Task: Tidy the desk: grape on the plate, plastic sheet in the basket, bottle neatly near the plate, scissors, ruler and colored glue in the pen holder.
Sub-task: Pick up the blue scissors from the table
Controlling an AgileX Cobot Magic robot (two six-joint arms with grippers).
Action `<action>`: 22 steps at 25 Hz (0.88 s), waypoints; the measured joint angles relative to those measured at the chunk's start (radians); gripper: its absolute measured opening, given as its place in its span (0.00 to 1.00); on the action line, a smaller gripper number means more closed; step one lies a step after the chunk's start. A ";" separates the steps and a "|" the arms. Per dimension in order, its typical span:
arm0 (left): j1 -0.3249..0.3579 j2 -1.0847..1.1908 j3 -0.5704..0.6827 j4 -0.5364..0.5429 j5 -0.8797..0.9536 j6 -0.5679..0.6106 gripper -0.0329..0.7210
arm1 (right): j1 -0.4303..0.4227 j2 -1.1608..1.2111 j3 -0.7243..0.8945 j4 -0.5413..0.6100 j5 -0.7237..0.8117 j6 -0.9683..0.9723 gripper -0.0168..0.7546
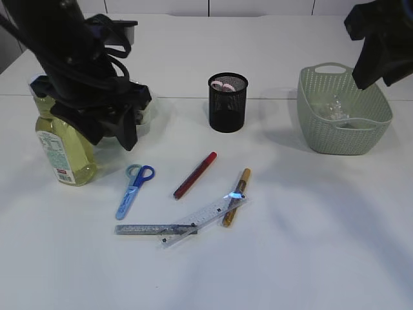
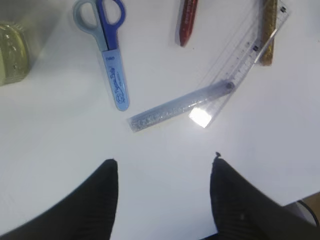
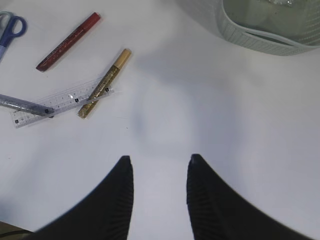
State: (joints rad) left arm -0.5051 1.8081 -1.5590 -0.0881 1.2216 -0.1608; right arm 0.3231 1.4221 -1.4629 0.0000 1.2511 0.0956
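The bottle of yellow liquid stands at the left, just under my left arm. Blue scissors lie in front of it. Beside them lie a red glue pen, a gold one, a clear ruler and a silver glitter glue pen. The black mesh pen holder stands behind them. The green basket holds a crumpled plastic sheet. My left gripper hangs open above bare table, near the silver glue pen. My right gripper is open and empty. The grape is hidden and the plate partly hidden.
Something pink sits inside the pen holder. My left arm fills the upper left of the exterior view and my right arm hangs over the basket's far corner. White table stretches to the front right.
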 joint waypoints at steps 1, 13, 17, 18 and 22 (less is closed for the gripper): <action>0.000 0.022 -0.018 0.007 0.000 -0.017 0.59 | 0.000 0.000 0.000 0.000 0.000 0.000 0.41; 0.000 0.209 -0.087 0.024 -0.004 -0.066 0.55 | 0.000 0.000 0.000 0.000 0.000 0.000 0.41; 0.000 0.239 -0.089 0.035 -0.030 -0.077 0.55 | 0.000 0.000 0.000 0.000 0.000 0.000 0.41; 0.000 0.247 -0.089 0.035 -0.034 -0.079 0.55 | 0.000 0.000 0.000 0.000 0.000 0.000 0.41; 0.000 0.276 -0.091 0.037 -0.048 -0.094 0.55 | 0.000 0.000 0.000 0.000 0.000 0.000 0.41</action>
State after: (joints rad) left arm -0.5051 2.0843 -1.6497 -0.0514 1.1741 -0.2544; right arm 0.3231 1.4221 -1.4629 0.0000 1.2511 0.0956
